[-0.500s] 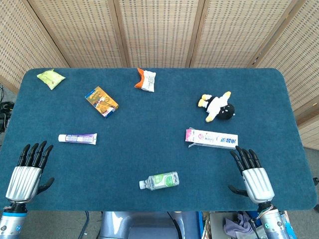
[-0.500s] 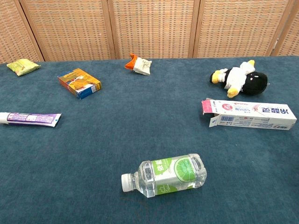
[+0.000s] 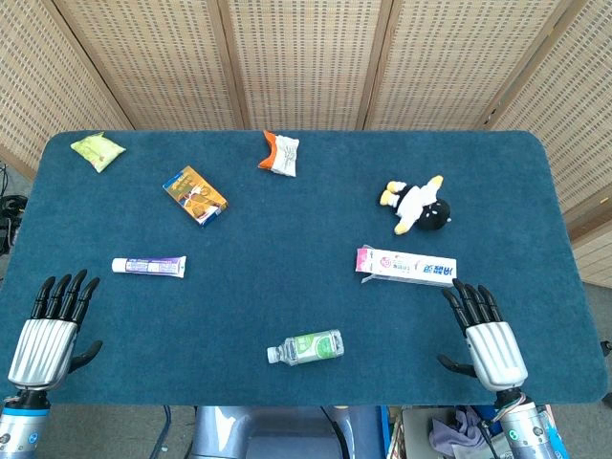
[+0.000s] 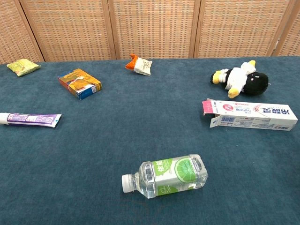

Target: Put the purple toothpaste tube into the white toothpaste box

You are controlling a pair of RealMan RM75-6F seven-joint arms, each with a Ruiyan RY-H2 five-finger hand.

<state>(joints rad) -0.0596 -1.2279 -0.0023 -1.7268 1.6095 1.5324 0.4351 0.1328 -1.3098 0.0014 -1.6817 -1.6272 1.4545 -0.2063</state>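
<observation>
The purple toothpaste tube (image 3: 148, 265) lies flat on the left side of the blue table, cap pointing left; the chest view shows the tube (image 4: 30, 119) at its left edge. The white toothpaste box (image 3: 406, 267) lies on the right side with its pink end flap open toward the left, and the chest view shows the box (image 4: 251, 115) too. My left hand (image 3: 50, 337) hovers at the near left corner, fingers spread, holding nothing, below the tube. My right hand (image 3: 488, 337) is at the near right, fingers spread and empty, just below the box. Neither hand appears in the chest view.
A clear water bottle (image 3: 305, 347) with a green label lies near the front centre. A penguin plush (image 3: 418, 207) sits beyond the box. An orange carton (image 3: 194, 195), an orange-white packet (image 3: 279, 153) and a green packet (image 3: 98, 150) lie further back.
Nothing has moved.
</observation>
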